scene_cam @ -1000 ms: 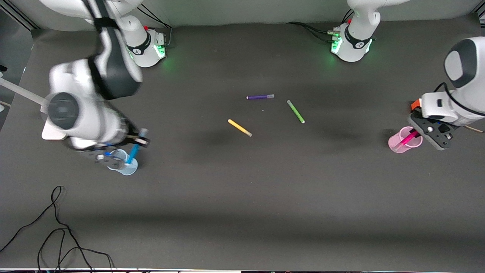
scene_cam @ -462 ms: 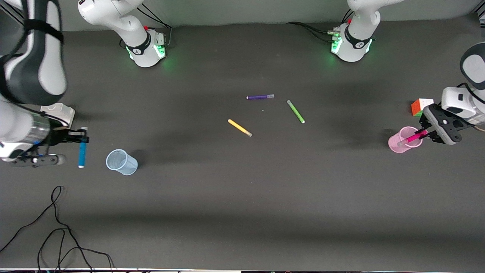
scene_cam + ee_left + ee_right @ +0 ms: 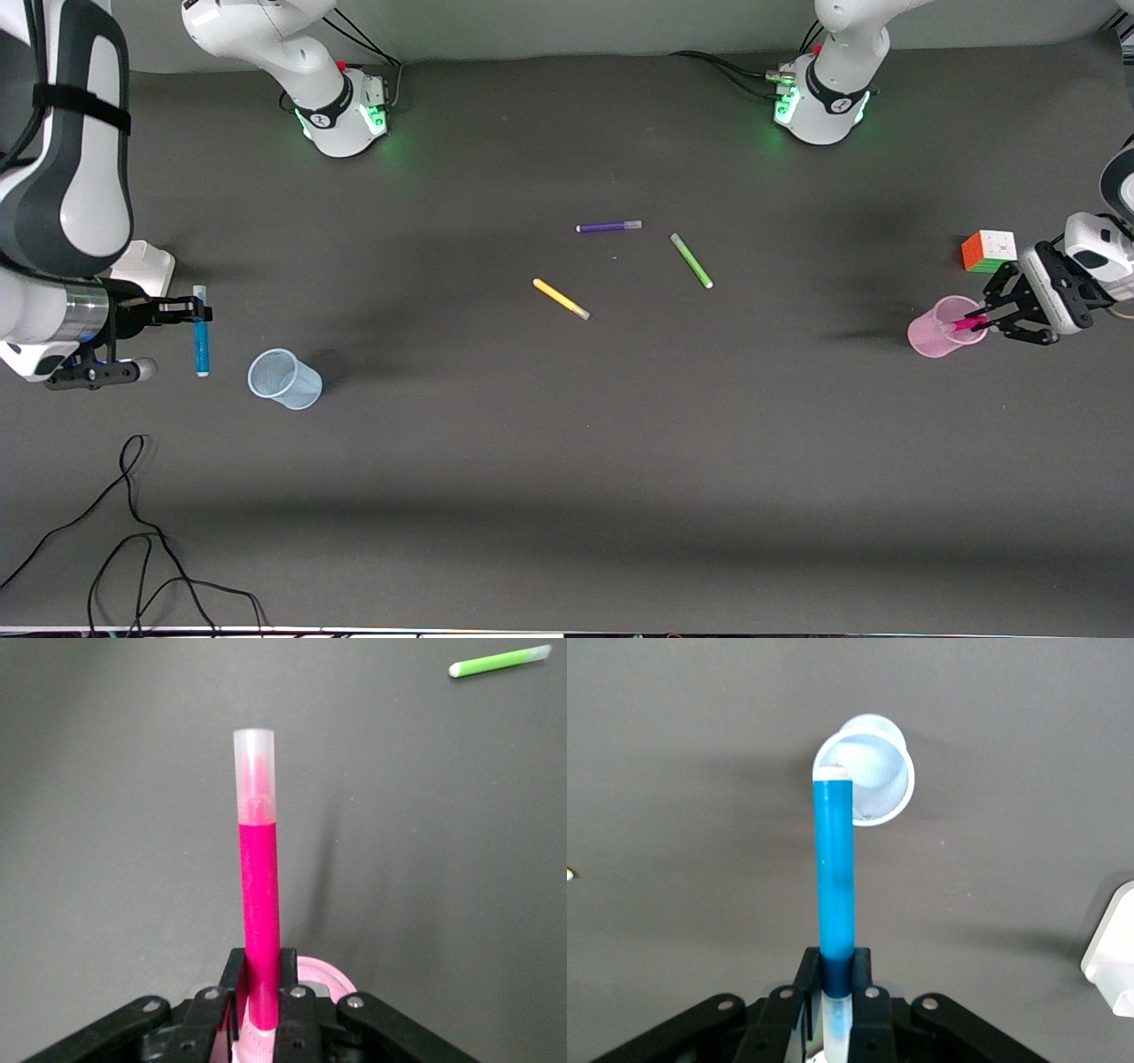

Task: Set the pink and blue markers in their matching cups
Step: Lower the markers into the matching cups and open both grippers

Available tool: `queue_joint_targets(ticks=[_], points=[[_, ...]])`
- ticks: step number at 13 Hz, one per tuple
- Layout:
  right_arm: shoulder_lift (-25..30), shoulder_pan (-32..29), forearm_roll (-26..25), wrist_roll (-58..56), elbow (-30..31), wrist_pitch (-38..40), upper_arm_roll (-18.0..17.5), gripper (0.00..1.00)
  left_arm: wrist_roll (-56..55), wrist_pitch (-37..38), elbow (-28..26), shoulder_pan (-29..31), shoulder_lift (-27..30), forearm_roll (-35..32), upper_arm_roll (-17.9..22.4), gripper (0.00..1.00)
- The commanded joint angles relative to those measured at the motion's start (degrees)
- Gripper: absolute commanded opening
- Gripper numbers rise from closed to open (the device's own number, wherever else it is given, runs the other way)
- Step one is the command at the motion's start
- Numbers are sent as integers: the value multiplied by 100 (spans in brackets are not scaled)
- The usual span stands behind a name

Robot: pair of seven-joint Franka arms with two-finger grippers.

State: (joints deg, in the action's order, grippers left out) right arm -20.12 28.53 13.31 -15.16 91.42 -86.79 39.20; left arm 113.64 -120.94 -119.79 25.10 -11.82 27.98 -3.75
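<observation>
The blue marker hangs at the left edge of the frame, clamped in the right gripper, over bare bench and clear of the pale blue cup, which stands empty on the bench just lower right of it. In the right wrist view the right gripper has its fingers closed around the marker near its capped end, and the cup shows past the marker's tip.

At the right edge of the frame the pink marker is pinched by the left gripper at the rim of the pink cup, its free end over the cup's mouth. The left wrist view shows the left gripper gripping the marker near its base, the cup beneath.

A colour cube sits on the bench just above the pink cup. Near the frame's centre lie a purple marker, a green marker and a yellow marker, apart from one another. A black cable loops at lower left.
</observation>
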Motion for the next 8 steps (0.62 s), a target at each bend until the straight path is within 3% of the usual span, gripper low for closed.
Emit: queue_joint_targets(ticks=[1,5,8], points=[[-701,-93,259,-163,-764,591,0,7,902,202,8,284,-364,540,-55,0],[-1607,-637,698,-337,-1608,1356,-158,7,1696,685,43,645,-672,1042,-55,0],[-2065,-971,910,-382,-1829,1534,-351,7,2116,808,61,829,-742,1287,-64,0]])
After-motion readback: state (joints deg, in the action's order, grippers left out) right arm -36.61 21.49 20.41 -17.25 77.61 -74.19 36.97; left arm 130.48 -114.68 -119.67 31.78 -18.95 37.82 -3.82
